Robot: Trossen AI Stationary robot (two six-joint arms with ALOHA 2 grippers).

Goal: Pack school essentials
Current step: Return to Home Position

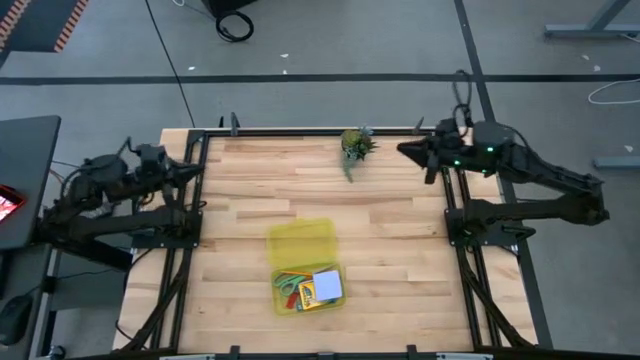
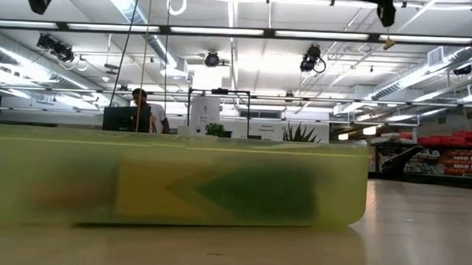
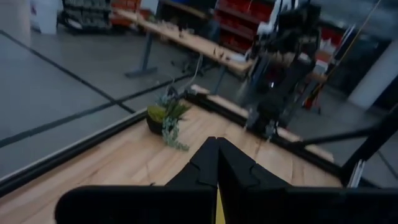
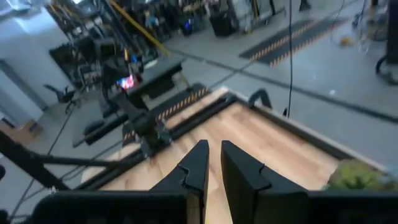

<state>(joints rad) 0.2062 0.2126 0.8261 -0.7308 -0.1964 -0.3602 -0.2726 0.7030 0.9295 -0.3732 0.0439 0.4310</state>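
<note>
Left gripper (image 1: 197, 172): jaws pressed together with nothing between them, as the left wrist view (image 3: 217, 142) shows; it hangs over the worktop's left edge, pointing inward.
Right gripper (image 1: 405, 150): jaws a narrow slit apart and empty (image 4: 213, 146) — bare wood shows through the gap; it sits at the far right corner, pointing toward the left arm.
Worktop (image 1: 400, 240): pale wooden planks in a dark frame, with an arm base on each side.
Potted plant (image 1: 355, 145): small and green, at the far edge, between the two grippers and nearer the right one.
Yellow case (image 1: 300, 240): translucent, near the front edge and well apart from both grippers; the lid lies open and flat on the far side of the tray.
Case contents: green-handled scissors (image 1: 287, 285) on the left, crayon box (image 1: 308, 293) in the middle, pale note pad (image 1: 327, 284) on the right — smaller pieces cannot be made out.
Low view: the case wall (image 2: 218, 187) fills the lower half, with blurred green and yellow shapes behind it.
Room: a person (image 2: 142, 106) sits at a screen far behind the worktop.
</note>
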